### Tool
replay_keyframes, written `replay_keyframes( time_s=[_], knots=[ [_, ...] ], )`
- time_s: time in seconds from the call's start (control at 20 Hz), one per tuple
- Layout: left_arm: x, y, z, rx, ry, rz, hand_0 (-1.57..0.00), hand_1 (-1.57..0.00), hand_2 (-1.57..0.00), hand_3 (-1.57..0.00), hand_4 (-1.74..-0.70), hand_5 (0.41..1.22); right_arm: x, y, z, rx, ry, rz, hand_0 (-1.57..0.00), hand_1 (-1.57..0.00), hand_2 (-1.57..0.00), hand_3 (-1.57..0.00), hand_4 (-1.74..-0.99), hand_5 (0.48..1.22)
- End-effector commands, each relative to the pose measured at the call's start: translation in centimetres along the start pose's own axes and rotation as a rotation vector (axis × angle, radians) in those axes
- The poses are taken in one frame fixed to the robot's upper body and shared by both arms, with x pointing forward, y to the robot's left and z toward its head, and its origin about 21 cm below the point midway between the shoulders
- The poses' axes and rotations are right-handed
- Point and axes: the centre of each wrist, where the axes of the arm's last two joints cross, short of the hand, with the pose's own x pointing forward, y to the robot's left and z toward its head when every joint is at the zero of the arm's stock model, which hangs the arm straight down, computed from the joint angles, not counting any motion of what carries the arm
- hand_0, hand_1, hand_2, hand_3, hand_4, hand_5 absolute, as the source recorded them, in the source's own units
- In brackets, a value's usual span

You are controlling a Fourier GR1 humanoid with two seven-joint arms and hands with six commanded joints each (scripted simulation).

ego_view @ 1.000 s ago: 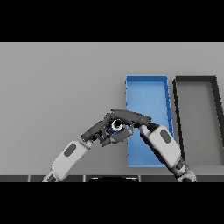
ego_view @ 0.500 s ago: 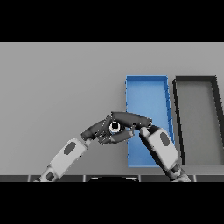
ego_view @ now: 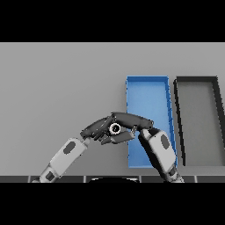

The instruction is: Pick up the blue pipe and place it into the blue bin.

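Observation:
The blue pipe shows end-on as a small pale ring with a dark hole, raised above the table just left of the blue bin. My right hand reaches in from the lower right across the middle of the bin's left side, with its fingers over the pipe and its thumb under it. From the lower left my left hand meets the pipe on the other side, its fingers fairly straight against it. The pipe's body is hidden between the two hands.
A black bin stands right beside the blue bin on its right. My right forearm covers the right part of the blue bin's near end. Grey table spreads to the left and back.
The hands and the pipe have sunk slightly toward me. The pipe has turned, and its open end now faces up at me.

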Motion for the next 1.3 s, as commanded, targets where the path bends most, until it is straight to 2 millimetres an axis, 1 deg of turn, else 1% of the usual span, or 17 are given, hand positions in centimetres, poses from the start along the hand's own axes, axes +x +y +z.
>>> replay_keyframes(
  time_s=[0.0,0.05,0.1,0.15,0.3,0.45,0.5,0.6,0.65,0.75,0.8,0.85,0.95,1.05,1.15,1.2,1.25],
  knots=[
    [-0.3,0.2,0.4,-0.001,-0.002,-0.004,-0.08,-0.07,-0.07,-0.03,-0.83,0.719,0.1,0.0,0.4,-0.007,0.0,0.009,-1.57,-1.57,-1.57,-1.57,-1.485,1.219],
    [-0.3,0.2,0.3,0.005,0.008,0.005,-0.07,-0.05,-0.06,-0.02,-0.83,0.689,0.0,-0.3,0.4,-0.02,0.008,0.007,-1.57,-1.57,-1.57,-1.57,-1.485,1.219],
    [-0.6,-0.2,0.4,0.008,0.01,0.019,-0.05,-0.04,-0.04,-0.02,-0.83,0.659,0.0,-0.1,0.2,-0.014,0.023,0.007,-1.57,-1.57,-1.57,-1.57,-1.485,1.219],
    [-0.3,-0.2,0.5,0.017,0.025,0.036,-0.04,-0.03,-0.04,-0.01,-0.84,0.636,-0.2,-0.2,0.1,-0.021,0.015,0.011,-1.57,-1.57,-1.57,-1.57,-1.487,1.22],
    [-0.3,-0.5,0.7,0.037,0.083,0.068,-0.02,-0.02,-0.02,-0.01,-0.87,0.612,-0.3,-0.3,0.0,-0.027,0.006,-0.01,-1.57,-1.57,-1.57,-1.57,-1.491,1.22],
    [-0.5,-0.6,0.6,0.044,0.107,0.061,-0.01,-0.01,-0.01,0.0,-0.88,0.572,0.1,-0.8,0.0,-0.024,-0.031,-0.164,-1.57,-1.57,-1.57,-1.57,-1.492,1.221],
    [-0.5,-0.5,0.9,0.04,0.106,0.062,-0.01,-0.01,-0.01,0.0,-0.88,0.555,0.5,-1.3,0.1,-0.022,-0.051,-0.203,-1.57,-1.57,-1.57,-1.57,-1.492,1.221],
    [-0.5,-0.8,0.8,0.034,0.102,0.062,0.0,0.0,0.0,0.0,-0.87,0.535,1.9,-2.1,-0.4,-0.027,-0.049,-0.276,-1.57,-1.57,-1.57,-1.57,-1.494,1.221],
    [-0.7,-0.5,1.0,0.035,0.111,0.061,0.0,0.0,0.0,0.0,-0.87,0.529,2.7,-3.0,-0.4,-0.035,-0.052,-0.296,-1.57,-1.57,-1.57,-1.57,-1.494,1.221],
    [-0.6,-0.8,1.0,0.034,0.124,0.063,0.0,0.0,0.0,0.0,-0.86,0.515,4.4,-3.3,-0.7,-0.031,-0.07,-0.286,-1.57,-1.57,-1.57,-1.57,-1.492,1.221],
    [-0.8,-1.1,1.4,0.027,0.116,0.065,0.0,0.0,0.0,0.0,-0.87,0.509,5.4,-4.1,-0.8,-0.043,-0.067,-0.288,-1.57,-1.57,-1.57,-1.57,-1.492,1.221],
    [-0.7,-0.6,1.3,0.037,0.128,0.06,0.0,0.0,0.0,0.0,-0.86,0.503,6.6,-4.7,-0.9,-0.049,-0.095,-0.272,-1.57,-1.57,-1.57,-1.57,-1.493,1.221],
    [-0.5,-0.7,1.2,0.026,0.119,0.057,0.0,0.0,0.0,0.0,-0.86,0.493,8.9,-6.1,-0.8,-0.062,-0.15,-0.199,-1.57,-1.57,-1.57,-1.57,-1.494,1.221],
    [-0.4,-0.6,1.5,0.022,0.11,0.047,0.0,0.0,0.0,0.0,-0.87,0.485,10.7,-8.2,-1.1,-0.111,-0.193,-0.16,-1.57,-1.57,-1.57,-1.57,-1.496,1.221],
    [-0.5,-0.8,1.4,0.027,0.115,0.052,0.0,0.0,0.0,0.0,-0.86,0.483,11.5,-10.2,-1.0,-0.208,-0.205,-0.156,-1.57,-1.57,-1.57,-1.57,-1.496,1.221],
    [-0.5,-0.9,1.5,0.029,0.117,0.046,0.0,0.0,0.0,0.0,-0.86,0.484,11.7,-10.9,-0.6,-0.255,-0.204,-0.139,-1.57,-1.57,-1.57,-1.57,-1.497,1.221],
    [-0.3,-0.8,1.3,0.034,0.132,0.048,0.0,0.0,0.0,0.0,-0.86,0.484,11.5,-12.1,-0.5,-0.316,-0.177,-0.119,-1.57,-1.57,-1.57,-1.57,-1.498,1.221]
  ],
)
